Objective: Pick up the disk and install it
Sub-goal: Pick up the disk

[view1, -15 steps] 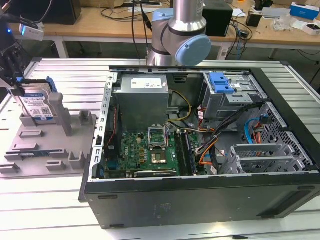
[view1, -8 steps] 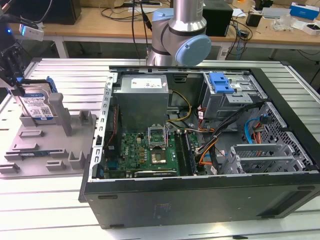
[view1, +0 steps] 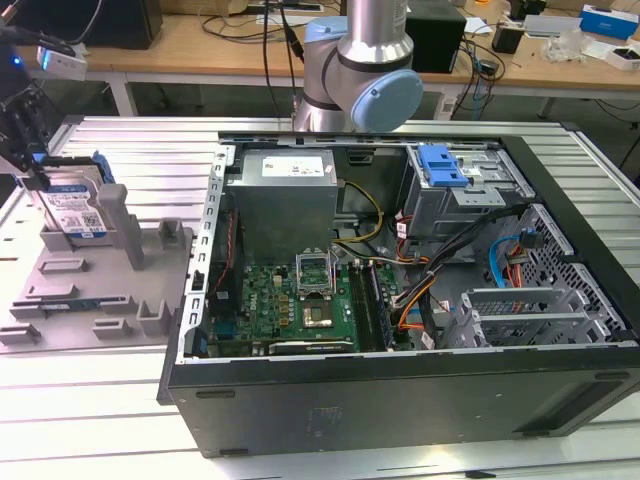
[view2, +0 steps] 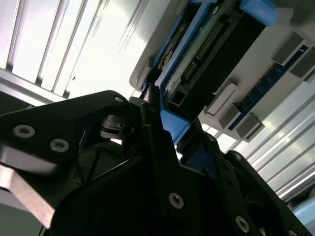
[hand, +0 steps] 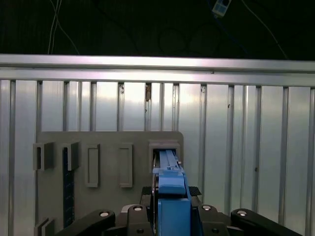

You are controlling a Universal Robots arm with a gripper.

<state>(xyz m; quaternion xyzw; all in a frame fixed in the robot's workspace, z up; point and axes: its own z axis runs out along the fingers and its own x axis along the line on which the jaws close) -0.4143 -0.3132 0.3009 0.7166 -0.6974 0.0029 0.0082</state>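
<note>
The pick-up step is judged to be in hand. The disk (view1: 75,208) is stood upright in the grey stand (view1: 100,290) at the exterior view's left, well apart from the open computer case (view1: 400,400). Its blue bracket is clamped by the gripper (hand: 171,196). A straight lift clear of the slot is probably called for.

End effector (view1: 30,165) cut off at exterior view's left edge; disk (view1: 75,208) lower part hidden, probably inside grey holder (view1: 100,280).

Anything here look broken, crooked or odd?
Nothing looks damaged or spilled. The computer case lies open on its side, and the disk stands on edge in a grey holder with the gripper at its top.
</note>
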